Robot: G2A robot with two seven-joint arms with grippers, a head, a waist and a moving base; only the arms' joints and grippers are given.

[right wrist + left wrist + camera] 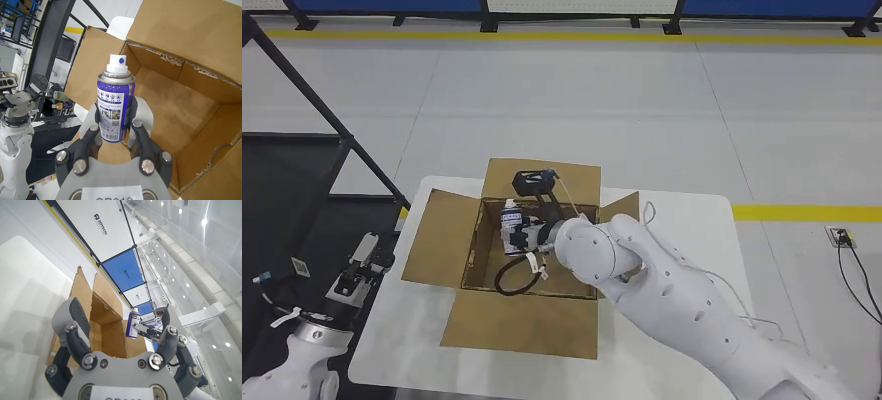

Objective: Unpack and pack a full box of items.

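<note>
On the white bench point(402, 340), the cardboard box point(442, 235) is standing open. The right gripper point(116, 113) fingers are clamping the spray can point(115, 94) low on its body, above the box interior. The can is probably handling as rigid, light and slick: grip mid-body, never the nozzle. The left gripper point(121, 309) fingers are hanging spread, empty.

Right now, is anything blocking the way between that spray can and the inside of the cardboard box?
Nothing visible does. The right end effector is shut on the spray can, held over the open cardboard box. Its flaps are folded outward, and the box floor seen in the right wrist view is bare.
</note>
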